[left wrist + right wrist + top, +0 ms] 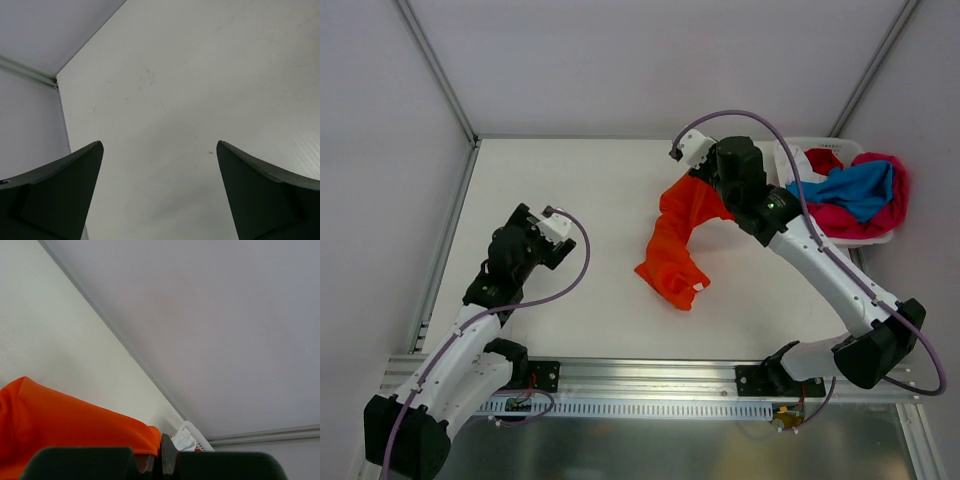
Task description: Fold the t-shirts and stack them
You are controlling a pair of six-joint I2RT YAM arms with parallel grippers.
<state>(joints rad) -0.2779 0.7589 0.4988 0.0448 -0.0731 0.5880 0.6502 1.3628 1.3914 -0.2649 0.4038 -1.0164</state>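
Observation:
A vivid orange t-shirt hangs from my right gripper, which is shut on its upper edge; the lower end lies crumpled on the white table. In the right wrist view the orange cloth is pinched between the closed fingers. Blue, magenta-pink, red and white shirts sit piled in the white basket at the back right. My left gripper is open and empty over bare table at the left; its fingertips stand wide apart.
The basket's rim also shows in the right wrist view. Metal frame rails and white walls bound the table at back and sides. An aluminium rail runs along the near edge.

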